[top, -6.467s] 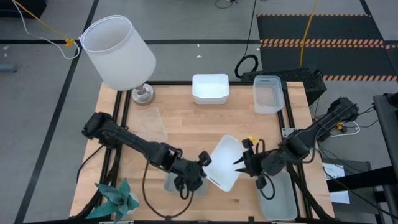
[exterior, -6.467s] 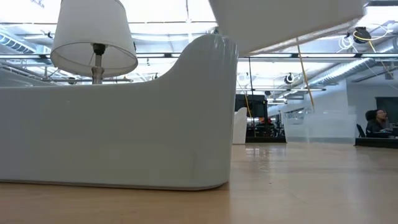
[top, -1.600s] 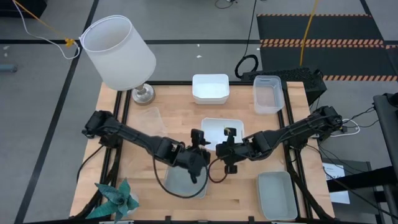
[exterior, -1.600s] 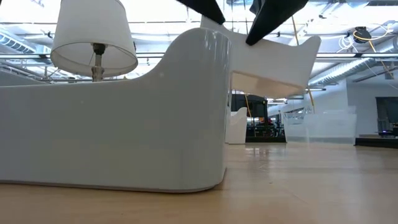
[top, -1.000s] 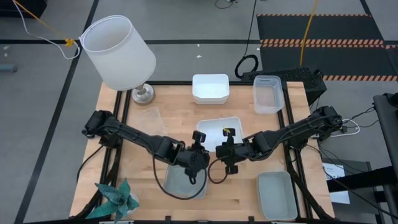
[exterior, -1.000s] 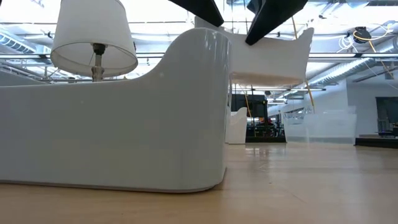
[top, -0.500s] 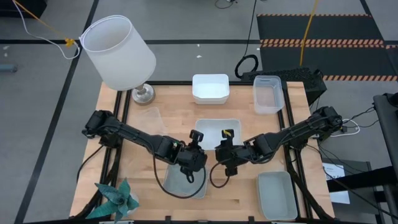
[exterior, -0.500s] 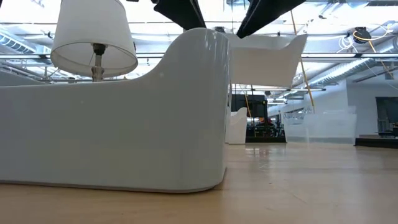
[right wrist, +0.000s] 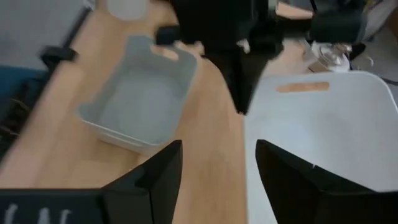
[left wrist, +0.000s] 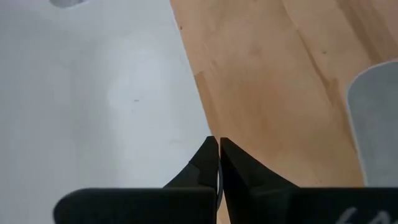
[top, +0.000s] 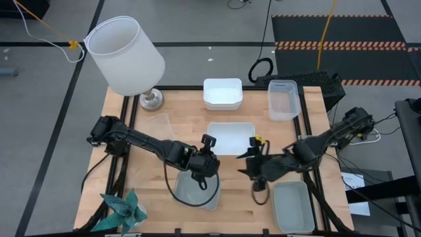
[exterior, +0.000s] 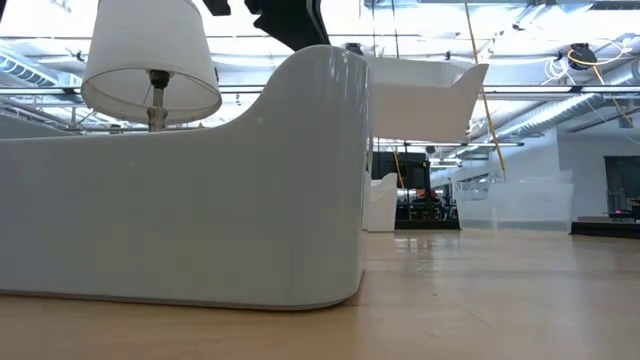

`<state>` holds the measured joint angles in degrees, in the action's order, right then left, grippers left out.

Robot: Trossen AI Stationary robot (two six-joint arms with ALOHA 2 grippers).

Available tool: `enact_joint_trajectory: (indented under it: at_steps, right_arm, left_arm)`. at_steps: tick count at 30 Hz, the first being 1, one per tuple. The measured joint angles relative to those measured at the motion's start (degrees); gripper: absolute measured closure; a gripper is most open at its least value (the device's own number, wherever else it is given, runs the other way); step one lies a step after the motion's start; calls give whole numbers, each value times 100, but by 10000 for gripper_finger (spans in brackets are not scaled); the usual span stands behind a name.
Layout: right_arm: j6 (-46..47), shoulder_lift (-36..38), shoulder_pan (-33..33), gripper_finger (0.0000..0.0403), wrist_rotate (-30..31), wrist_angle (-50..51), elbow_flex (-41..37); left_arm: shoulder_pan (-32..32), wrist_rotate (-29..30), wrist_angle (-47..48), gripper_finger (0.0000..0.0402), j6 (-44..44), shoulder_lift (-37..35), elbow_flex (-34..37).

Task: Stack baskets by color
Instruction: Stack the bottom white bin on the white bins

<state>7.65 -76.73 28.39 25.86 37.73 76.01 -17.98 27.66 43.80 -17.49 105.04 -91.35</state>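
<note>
Wood table fills the frame centre in the high view; lamp w/ big white shade sits at its upper left corner, teal plant at lower left. Baskets spread over the top: white stack at upper centre, clear one at upper right, another clear one left of centre, hard to make out, white basket held up in the middle, grey basket lower centre under the left arm, grey-green basket at lower right. In the low view the near grey basket wall fills the left half and the white basket shows behind it at upper centre-right. Left gripper is just left of the white basket, at its lower-left corner; its wrist view shows the fingers pressed together on the basket's rim, white basket floor to one side and bare wood to the other. Right gripper sits at lower right of the white basket, just off its corner, fingers part open & empty, white basket rim and grey basket ahead of it in the wrist view.
</note>
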Motion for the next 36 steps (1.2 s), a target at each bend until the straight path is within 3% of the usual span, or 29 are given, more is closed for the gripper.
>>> enact_joint_trajectory:
  at_steps: [7,13,22,36]
  right_arm:
    - [364,540,539,204,43,129,0]
    - [355,737,1115,204,666,229,0]
    - [346,843,1486,204,1195,526,-2]
    - [354,846,1486,204,1276,842,-144]
  left_arm:
    - [338,-225,238,397,-270,-85,2]
    - [949,-667,307,398,-608,-444,2]
    - [2163,-1972,66,398,-1614,-1051,0]
    - [4000,-3744,-303,398,-2591,-989,2]
